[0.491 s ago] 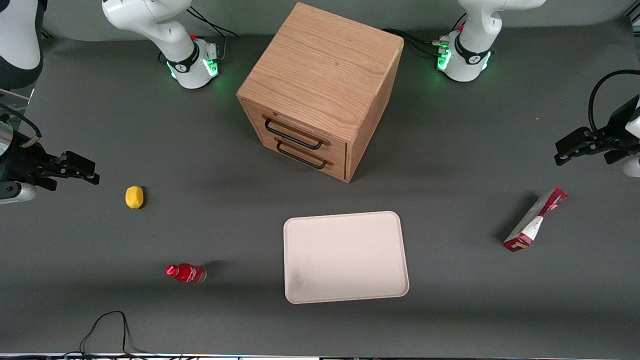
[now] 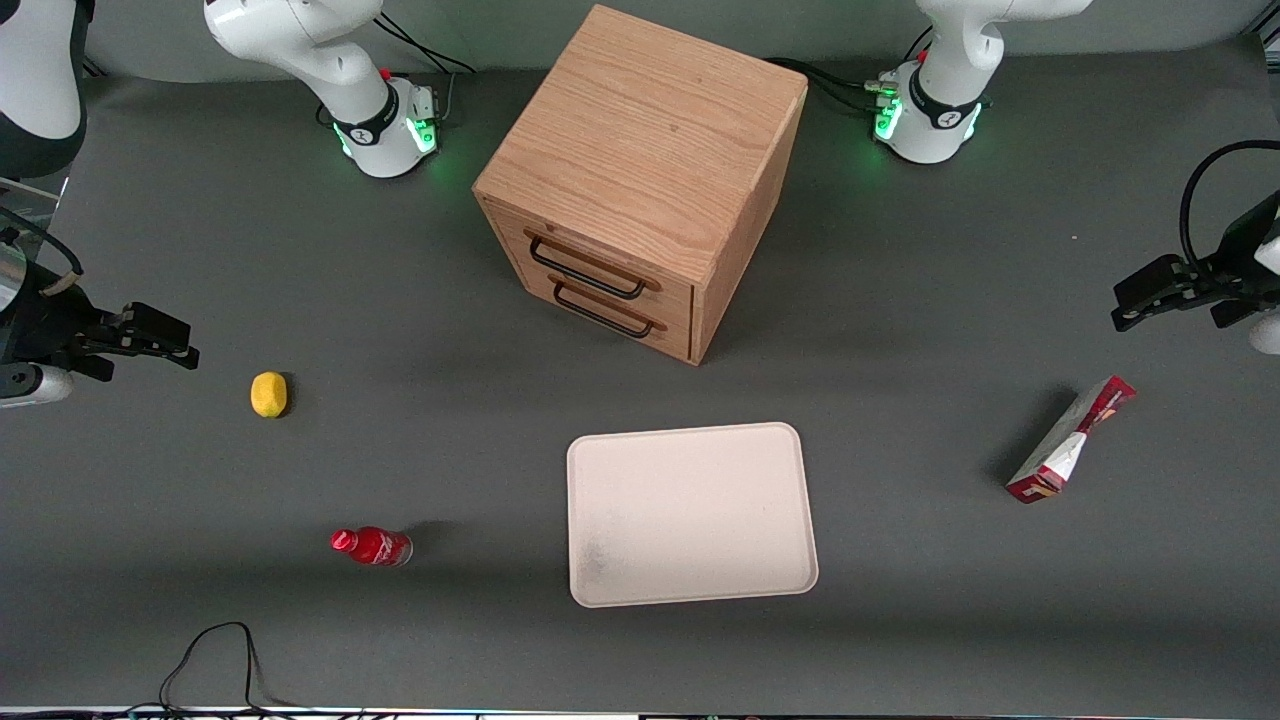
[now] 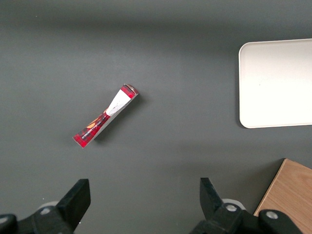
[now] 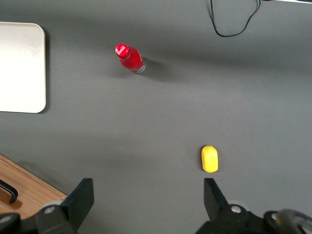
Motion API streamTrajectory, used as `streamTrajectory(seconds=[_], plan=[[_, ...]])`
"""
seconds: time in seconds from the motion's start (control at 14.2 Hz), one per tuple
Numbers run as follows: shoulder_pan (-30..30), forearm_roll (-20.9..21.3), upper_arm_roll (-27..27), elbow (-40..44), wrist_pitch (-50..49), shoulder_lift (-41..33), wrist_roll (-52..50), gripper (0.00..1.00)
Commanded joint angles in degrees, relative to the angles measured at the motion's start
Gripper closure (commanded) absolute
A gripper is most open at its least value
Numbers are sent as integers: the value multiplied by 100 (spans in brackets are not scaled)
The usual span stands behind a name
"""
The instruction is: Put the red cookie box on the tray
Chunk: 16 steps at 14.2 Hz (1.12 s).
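The red cookie box (image 2: 1071,439) is a slim red and white carton lying on the grey table toward the working arm's end; it also shows in the left wrist view (image 3: 106,115). The cream tray (image 2: 690,513) lies flat nearer the front camera than the wooden cabinet, with nothing on it, and its corner shows in the left wrist view (image 3: 275,83). My left gripper (image 2: 1150,295) hangs above the table, farther from the front camera than the box and apart from it. It is open and holds nothing (image 3: 144,195).
A wooden drawer cabinet (image 2: 640,180) with two drawers stands at the middle of the table. A small red bottle (image 2: 371,546) and a yellow lemon (image 2: 268,394) lie toward the parked arm's end. A black cable (image 2: 215,655) loops near the front edge.
My left gripper has not moved. The box and tray have not moved.
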Motion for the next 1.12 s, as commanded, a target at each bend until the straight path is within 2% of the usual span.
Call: streamTrajectory(seconds=[0.0,0.42,0.7,1.05], plan=[[-6,-43,22,-51,-73,-77,-33,0],[3,-26,39,-59,-47,-25,36,0],[231,1,48,-42,137,124,388,0],[819,-26,48,2,436,371,1607,0]])
